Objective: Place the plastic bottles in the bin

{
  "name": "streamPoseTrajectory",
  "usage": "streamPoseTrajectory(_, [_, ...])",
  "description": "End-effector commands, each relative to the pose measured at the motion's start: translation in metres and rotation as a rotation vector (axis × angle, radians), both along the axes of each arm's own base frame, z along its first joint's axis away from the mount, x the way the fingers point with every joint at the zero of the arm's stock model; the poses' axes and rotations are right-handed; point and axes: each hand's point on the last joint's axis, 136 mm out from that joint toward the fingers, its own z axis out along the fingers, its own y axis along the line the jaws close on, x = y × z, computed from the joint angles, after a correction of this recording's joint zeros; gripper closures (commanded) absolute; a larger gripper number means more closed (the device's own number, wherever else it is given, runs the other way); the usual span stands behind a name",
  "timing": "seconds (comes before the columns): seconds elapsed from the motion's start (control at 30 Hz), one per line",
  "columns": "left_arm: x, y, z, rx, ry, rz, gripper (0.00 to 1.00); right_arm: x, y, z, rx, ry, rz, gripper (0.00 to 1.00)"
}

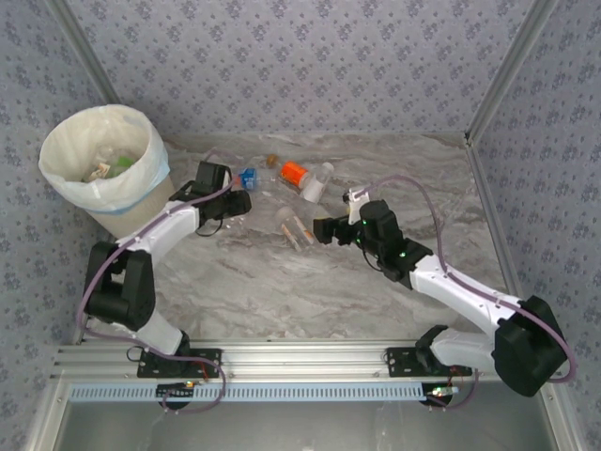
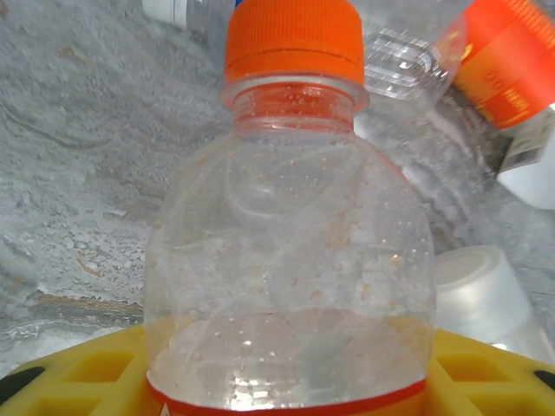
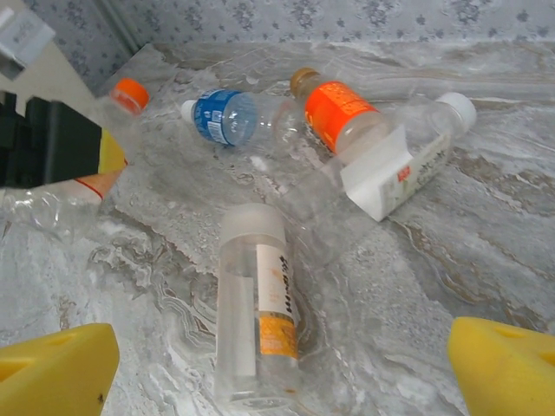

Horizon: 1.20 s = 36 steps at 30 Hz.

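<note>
My left gripper (image 2: 286,386) is shut on a clear bottle (image 2: 290,260) with an orange cap and a red label edge; its yellow pads (image 2: 78,373) press both sides. This gripper (image 1: 237,201) sits right of the pale-blue, white-lined bin (image 1: 103,164). My right gripper (image 3: 282,373) is open, its yellow pads (image 3: 56,368) wide apart above and to the right of a lying frosted-cap bottle (image 3: 256,312). Beyond that lie a blue-label bottle (image 3: 230,117), an orange-label bottle (image 3: 342,117) and a white-label bottle (image 3: 408,165). From above, my right gripper (image 1: 321,230) is beside the frosted bottle (image 1: 291,225).
The bin holds several bottles inside its liner (image 1: 108,169). Patterned walls close the back and sides, with a metal post (image 1: 498,75) at the right corner. Marble tabletop (image 1: 282,291) lies between the arms and the rail at the near edge.
</note>
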Motion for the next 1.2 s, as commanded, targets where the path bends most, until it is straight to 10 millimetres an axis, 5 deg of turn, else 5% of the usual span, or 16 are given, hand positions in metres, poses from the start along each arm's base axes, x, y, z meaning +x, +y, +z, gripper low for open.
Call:
streamPoseTrajectory(0.0, [0.004,0.002,0.049,-0.024,-0.115,-0.009,0.46,0.004,0.015,0.022,0.013,-0.059,0.044,0.01])
streamPoseTrajectory(0.43, [0.014,0.074,0.262,0.147,-0.635,0.210,0.48,0.009,0.018,0.038,0.033,-0.102,0.021,0.01])
streamPoseTrajectory(0.63, [0.009,0.128,0.323,0.289,-0.747,0.364,0.48,0.007,0.016,0.034,0.021,-0.095,0.016,0.01])
streamPoseTrajectory(0.87, [0.004,0.195,0.333,0.290,-0.739,0.506,0.48,0.008,0.016,0.032,0.016,-0.094,0.013,0.01])
streamPoseTrajectory(1.17, [0.021,0.247,0.295,0.226,-0.622,0.581,0.48,0.008,0.017,0.032,0.018,-0.091,0.015,0.01])
